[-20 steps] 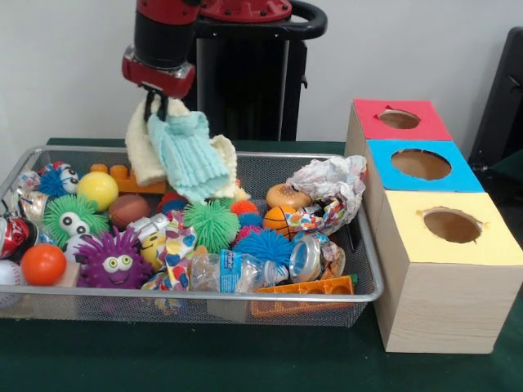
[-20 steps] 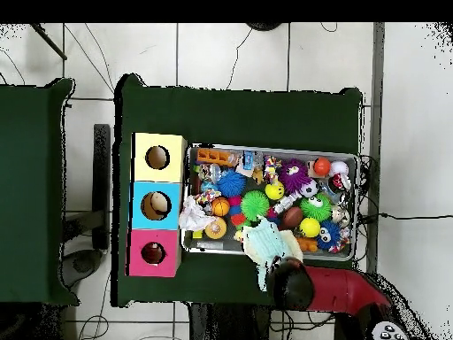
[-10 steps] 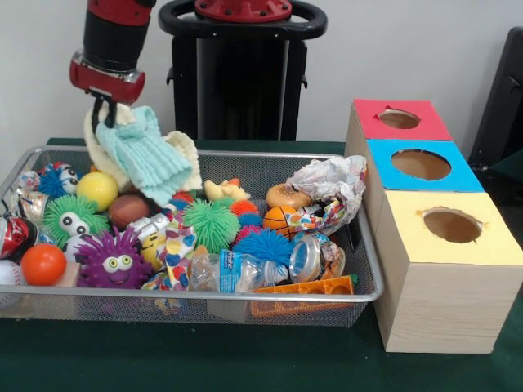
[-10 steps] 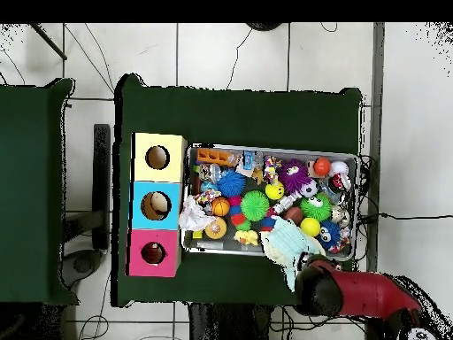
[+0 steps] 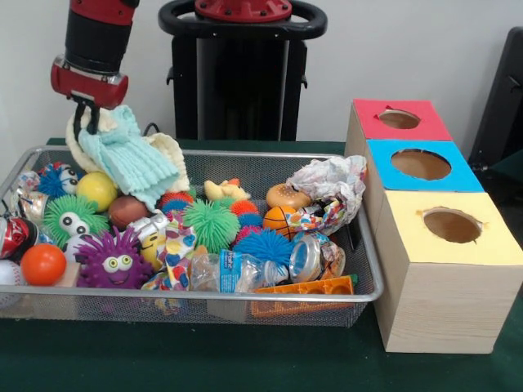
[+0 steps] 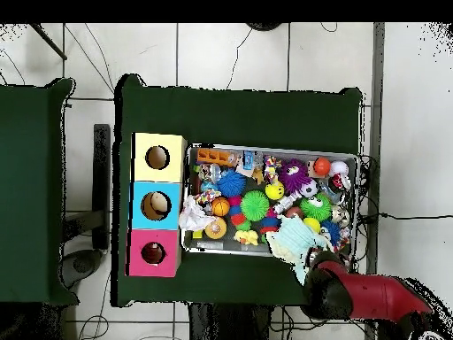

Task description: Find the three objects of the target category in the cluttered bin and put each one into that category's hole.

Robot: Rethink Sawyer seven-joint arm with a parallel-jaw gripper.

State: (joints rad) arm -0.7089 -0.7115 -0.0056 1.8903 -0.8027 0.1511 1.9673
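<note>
Claw (image 5: 84, 108) is clamped on a bundle of cloths (image 5: 131, 159): one light-teal ribbed, one cream. Bundle hangs directly below claw, long axis slanting down and toward the boxes in front view, lower end resting on toys at the bin's far-left part. Claw fingers mostly visible in front of fabric.

Near to far, front view:
- Green tabletop (image 5: 245, 359) carries everything.
- Wire-mesh bin (image 5: 204, 296), near rim: orange ball (image 5: 42, 264), purple spiky ball w/ eyes (image 5: 114, 260), clear plastic bottle (image 5: 245, 269), orange block (image 5: 306, 287).
- Mid bin: green spiky ball w/ eyes (image 5: 72, 216), green spiky ball (image 5: 211, 224), blue spiky ball (image 5: 265, 245), small basketball (image 5: 280, 218).
- Far bin: yellow ball (image 5: 97, 189) just beside bundle's lower end, crumpled paper (image 5: 331, 184) at the box-side end.

Boxes stand beside the bin, in a row, each w/ a round hole on top: yellow box (image 5: 449, 261) nearest, blue box (image 5: 421, 166) between, red box (image 5: 396, 121) farthest.

Overhead view: bundle sits at the bin edge nearest the arm (image 6: 367, 295).
</note>
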